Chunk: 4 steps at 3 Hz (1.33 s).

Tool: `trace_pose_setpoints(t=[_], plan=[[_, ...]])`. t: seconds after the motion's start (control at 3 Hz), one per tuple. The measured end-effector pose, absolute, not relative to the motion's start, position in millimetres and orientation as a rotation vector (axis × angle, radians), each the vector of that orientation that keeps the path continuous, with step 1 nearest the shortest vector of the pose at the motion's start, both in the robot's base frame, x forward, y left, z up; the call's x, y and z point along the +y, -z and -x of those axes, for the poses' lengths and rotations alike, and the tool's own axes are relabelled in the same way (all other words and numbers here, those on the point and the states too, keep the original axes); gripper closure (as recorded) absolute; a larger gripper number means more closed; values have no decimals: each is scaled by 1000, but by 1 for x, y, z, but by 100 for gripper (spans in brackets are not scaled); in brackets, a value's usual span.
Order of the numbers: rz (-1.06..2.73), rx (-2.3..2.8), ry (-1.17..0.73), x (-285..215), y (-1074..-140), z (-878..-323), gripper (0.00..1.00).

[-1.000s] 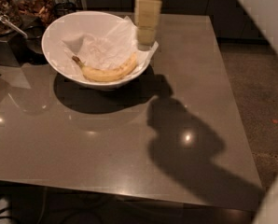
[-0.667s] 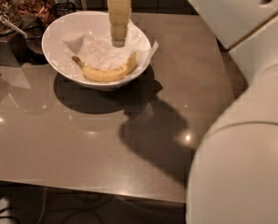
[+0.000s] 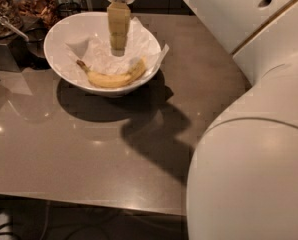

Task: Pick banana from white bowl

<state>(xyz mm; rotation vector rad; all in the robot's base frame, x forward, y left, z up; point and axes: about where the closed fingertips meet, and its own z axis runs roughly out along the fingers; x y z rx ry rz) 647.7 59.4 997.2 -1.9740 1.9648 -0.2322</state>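
A curved yellow banana [image 3: 114, 76] with a dark stem tip at its left end lies in the near part of the white bowl [image 3: 59, 26], on crumpled white paper. The bowl stands on the grey-brown table at the back left. My gripper [image 3: 118, 48] hangs over the middle of the bowl, pointing down, just behind and above the banana and not touching it. It holds nothing.
Glass jars of brown food [image 3: 34, 4] stand behind and left of the bowl, with a dark container [image 3: 9, 49] at the far left. My white arm [image 3: 254, 149] fills the right side of the view. The table's front edge [image 3: 89, 199] runs along the bottom.
The gripper has moved left from the bowl's right rim to over the bowl's middle. The arm has swung in and now covers the right of the view.
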Motion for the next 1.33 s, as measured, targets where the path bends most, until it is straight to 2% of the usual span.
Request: trace_pose_setpoints(t=[0.33,1.0,1.33], plan=[[1982,1944,187,61,-986,-653,18],[2071,1893,178,61,-958,-656,16],[2121,1898,156,58,-933,-661,32]])
